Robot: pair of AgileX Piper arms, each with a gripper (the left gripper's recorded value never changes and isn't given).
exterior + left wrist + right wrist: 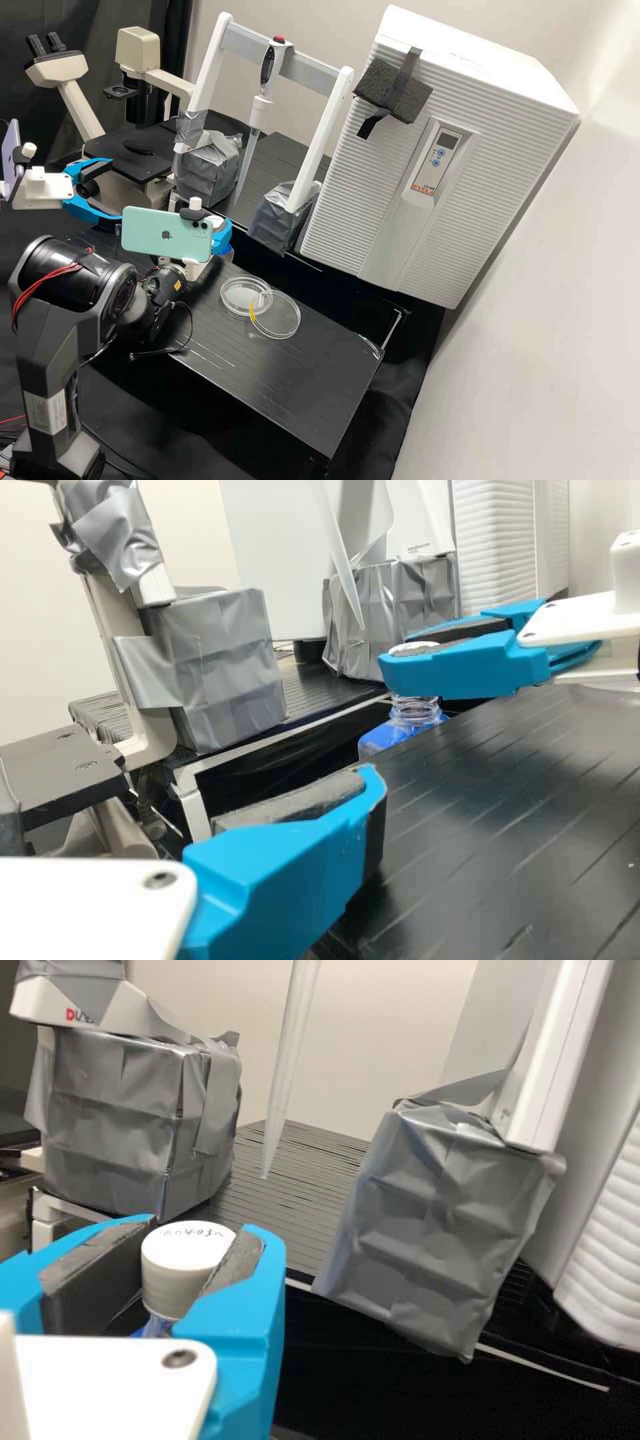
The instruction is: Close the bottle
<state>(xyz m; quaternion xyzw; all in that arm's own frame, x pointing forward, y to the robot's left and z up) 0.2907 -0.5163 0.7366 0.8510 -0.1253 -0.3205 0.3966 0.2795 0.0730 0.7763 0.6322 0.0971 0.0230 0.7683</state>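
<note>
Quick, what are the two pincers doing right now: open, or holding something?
Left pincer: open, holding nothing.
Right pincer: closed on the white cap, just above the bottle.

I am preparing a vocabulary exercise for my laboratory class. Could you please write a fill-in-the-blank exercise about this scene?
1. The right tool grips a white ___.
2. The bottle just below that tool has a bare threaded neck and holds ___ liquid.
3. ___ clear petri dishes lie on the black bench.
Missing words: cap; blue; Two.
</note>
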